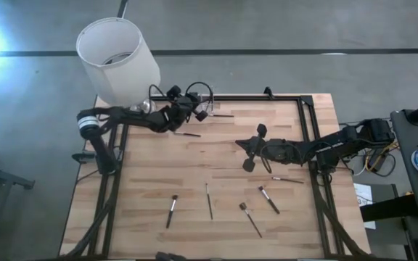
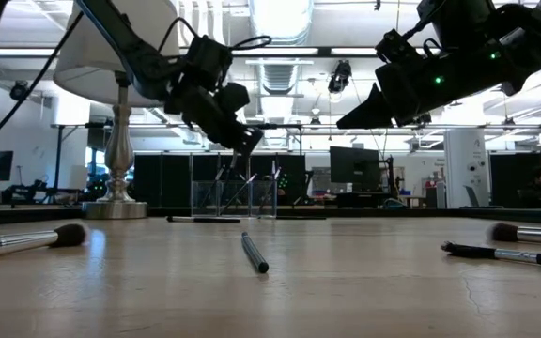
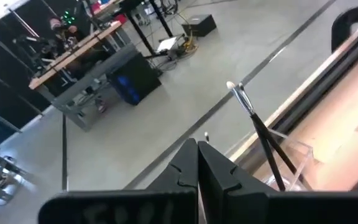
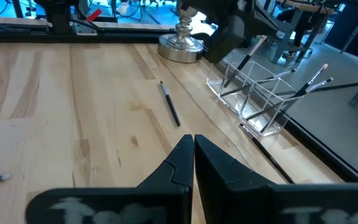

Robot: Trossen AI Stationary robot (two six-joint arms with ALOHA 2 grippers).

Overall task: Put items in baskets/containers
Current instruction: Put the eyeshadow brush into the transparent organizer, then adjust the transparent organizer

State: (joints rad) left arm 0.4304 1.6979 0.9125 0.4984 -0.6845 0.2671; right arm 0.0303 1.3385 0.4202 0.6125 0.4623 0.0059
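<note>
Hovering left gripper [image 1: 197,109] above clear holder [image 4: 253,99], fingers together, empty; right gripper [image 1: 251,148] likewise shut and empty, but over the middle of the table. Next we open wide, grasp loose brush [image 1: 189,133] mid-handle.

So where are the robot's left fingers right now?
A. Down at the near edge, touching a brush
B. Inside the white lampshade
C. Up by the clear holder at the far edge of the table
C: in the high view the left gripper sits at the far edge beside the clear holder, fingers shut, well away from the loose brushes near the front.
</note>
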